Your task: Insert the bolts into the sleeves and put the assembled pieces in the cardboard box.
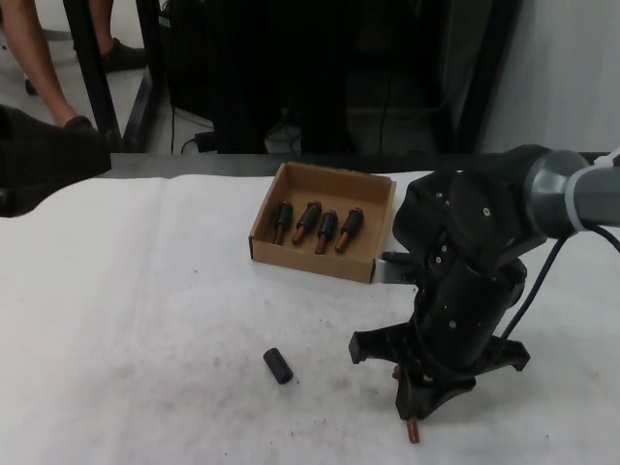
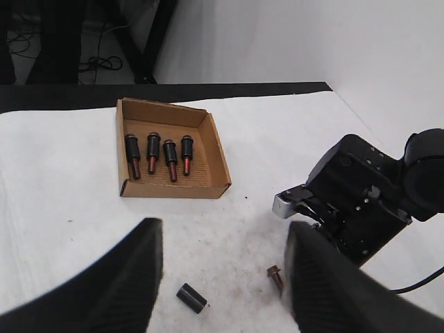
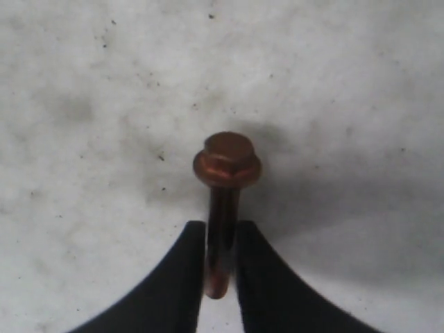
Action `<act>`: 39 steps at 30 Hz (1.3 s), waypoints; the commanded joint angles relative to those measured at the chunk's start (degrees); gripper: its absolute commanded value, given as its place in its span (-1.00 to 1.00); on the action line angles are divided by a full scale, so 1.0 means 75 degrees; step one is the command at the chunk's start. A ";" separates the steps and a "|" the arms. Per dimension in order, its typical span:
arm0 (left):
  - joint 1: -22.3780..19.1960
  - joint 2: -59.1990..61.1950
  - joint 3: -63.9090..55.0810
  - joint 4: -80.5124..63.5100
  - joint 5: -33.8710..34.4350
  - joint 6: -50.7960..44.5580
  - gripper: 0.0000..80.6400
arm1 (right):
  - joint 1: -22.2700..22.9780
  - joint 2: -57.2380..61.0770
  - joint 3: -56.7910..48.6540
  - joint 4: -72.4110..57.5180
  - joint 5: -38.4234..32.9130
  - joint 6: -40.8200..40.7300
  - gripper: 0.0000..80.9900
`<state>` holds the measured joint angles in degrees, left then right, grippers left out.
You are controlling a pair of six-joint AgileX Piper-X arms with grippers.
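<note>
My right gripper (image 3: 220, 230) is slightly open above the shank of a copper bolt (image 3: 227, 163), whose hex head points away from the fingers, lying on the white bench cover. From above, that gripper (image 1: 411, 412) points down at the near right with the bolt (image 1: 414, 432) lying below it. A loose black sleeve (image 1: 278, 365) lies to its left on the cover, also seen as the sleeve (image 2: 191, 297) beside the bolt (image 2: 276, 276). My left gripper (image 2: 223, 236) is open with nothing between its fingers, high over the near bench.
The cardboard box (image 1: 310, 262) stands at the back centre with several assembled pieces side by side inside; the left wrist view shows the box (image 2: 173, 189) too. The right arm's dark body (image 1: 465, 262) stands just right of it.
</note>
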<state>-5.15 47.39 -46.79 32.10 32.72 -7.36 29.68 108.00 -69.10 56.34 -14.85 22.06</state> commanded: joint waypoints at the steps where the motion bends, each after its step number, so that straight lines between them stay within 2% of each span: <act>1: -0.0013 0.0001 -0.0016 -0.0092 -0.0005 0.0015 0.26 | 0.0030 -0.0042 -0.0022 0.0013 0.0066 0.0253 -0.15; 3: -0.0013 0.0001 -0.0016 -0.0092 -0.0005 0.0015 0.26 | 0.0059 -0.0042 -0.0022 0.0023 0.0232 0.0406 -0.10; 8: -0.0013 0.0001 -0.0016 -0.0092 -0.0005 0.0015 0.26 | 0.0184 -0.0042 -0.0022 -0.0057 0.0281 0.0656 -0.21; 14: -0.0013 0.0001 -0.0016 -0.0092 -0.0005 0.0015 0.26 | 0.0333 -0.0042 -0.0022 -0.0476 0.0485 0.1288 -0.21; 17: -0.0013 0.0001 -0.0016 -0.0092 -0.0005 0.0015 0.26 | 0.0361 -0.0042 -0.0022 -0.0500 0.0932 0.1324 -0.21; 28: -0.0013 0.0001 -0.0016 -0.0092 -0.0005 0.0015 0.26 | 0.0361 -0.0042 -0.0022 -0.0602 0.1293 0.1324 -0.22; 30: -0.0013 0.0001 -0.0016 -0.0092 -0.0005 0.0015 0.26 | 0.0361 -0.0042 -0.0022 -0.0604 0.1302 0.1339 -0.30; 35: -0.0013 0.0001 -0.0016 -0.0092 -0.0005 0.0015 0.26 | 0.0361 -0.0042 -0.0022 -0.0604 0.1302 0.1337 -0.66; 39: -0.0013 0.0001 -0.0016 -0.0092 -0.0005 0.0015 0.26 | 0.0361 -0.0042 -0.0022 -0.0604 0.1280 0.1337 -0.70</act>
<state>-5.15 47.39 -46.79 32.10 32.72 -7.36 32.23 108.00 -69.10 52.04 -5.48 31.77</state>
